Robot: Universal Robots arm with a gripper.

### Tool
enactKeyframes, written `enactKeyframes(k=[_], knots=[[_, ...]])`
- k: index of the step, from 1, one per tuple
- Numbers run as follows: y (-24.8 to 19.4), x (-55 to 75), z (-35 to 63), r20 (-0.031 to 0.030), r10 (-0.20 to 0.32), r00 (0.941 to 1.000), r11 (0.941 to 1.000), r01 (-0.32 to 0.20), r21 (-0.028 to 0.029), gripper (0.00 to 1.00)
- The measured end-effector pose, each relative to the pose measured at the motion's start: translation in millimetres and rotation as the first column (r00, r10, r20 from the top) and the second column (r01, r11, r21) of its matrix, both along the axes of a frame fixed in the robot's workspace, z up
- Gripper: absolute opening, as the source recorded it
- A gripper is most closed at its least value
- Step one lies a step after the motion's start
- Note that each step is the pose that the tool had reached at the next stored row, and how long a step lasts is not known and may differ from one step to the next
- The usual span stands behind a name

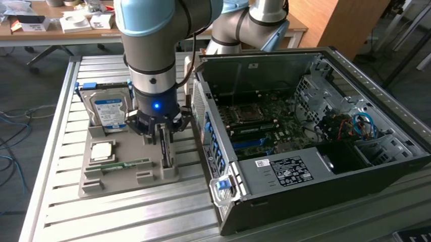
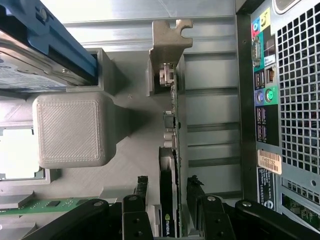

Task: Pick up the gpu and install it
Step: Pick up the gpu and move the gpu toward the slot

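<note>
Wrist view puts the gpu (image 2: 171,120) right between my gripper's (image 2: 167,186) fingers (image 2: 141,186). The jaws are spread wide and straddle the thin card with a gap on each side, so nothing is grasped. The dark board stands on edge in a slot of the ribbed grey printed holder (image 2: 70,130), and its long axis runs in line with the gap, out to its bent silver bracket (image 2: 170,37). Exterior view has the gripper (image 1: 163,132) directly above the gpu (image 1: 166,154), beside the open computer case (image 1: 256,70).
</note>
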State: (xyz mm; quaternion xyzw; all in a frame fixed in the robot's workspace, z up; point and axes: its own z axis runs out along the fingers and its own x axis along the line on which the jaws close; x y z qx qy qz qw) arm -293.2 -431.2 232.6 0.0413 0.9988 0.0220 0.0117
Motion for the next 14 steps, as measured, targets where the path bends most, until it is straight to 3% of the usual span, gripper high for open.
enactKeyframes(k=[14], knots=[[0.0, 0.1, -0.1, 0.0, 0.0, 1.0, 1.0, 0.0, 0.0, 0.44]])
